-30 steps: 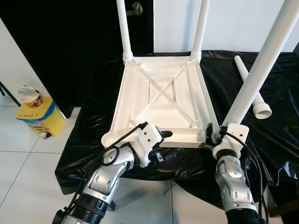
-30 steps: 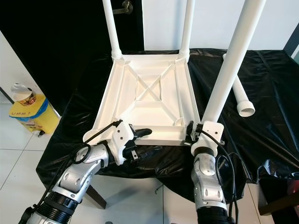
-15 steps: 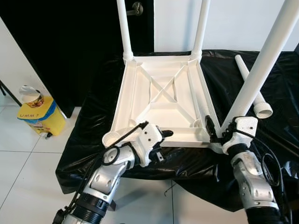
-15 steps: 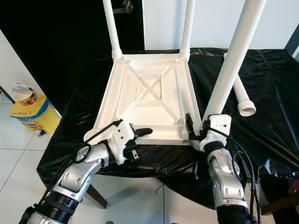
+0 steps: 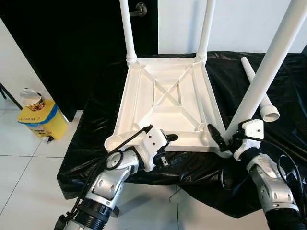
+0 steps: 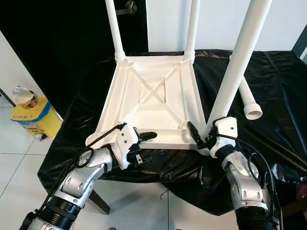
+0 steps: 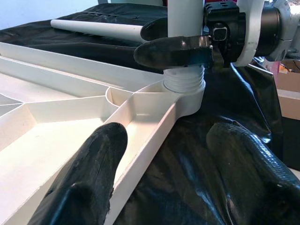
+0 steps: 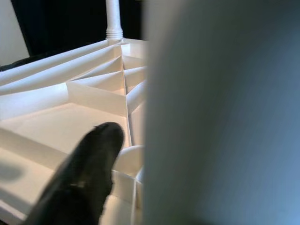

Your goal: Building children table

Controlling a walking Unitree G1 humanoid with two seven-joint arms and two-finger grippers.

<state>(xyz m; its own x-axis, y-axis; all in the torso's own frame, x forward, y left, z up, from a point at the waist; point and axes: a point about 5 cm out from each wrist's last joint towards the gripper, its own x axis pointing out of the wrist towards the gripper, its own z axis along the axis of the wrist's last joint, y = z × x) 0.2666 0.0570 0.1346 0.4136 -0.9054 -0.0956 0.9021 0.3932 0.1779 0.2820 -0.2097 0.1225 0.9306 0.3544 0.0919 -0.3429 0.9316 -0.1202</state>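
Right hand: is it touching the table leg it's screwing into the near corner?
Touching. The left wrist view shows the right hand's black fingers wrapped against the white leg just above its threaded end at the tabletop's corner socket.

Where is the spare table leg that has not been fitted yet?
The loose leg lies flat on the black sheet on the robot's right, beyond the leg that the right gripper holds at the tabletop's near right corner.
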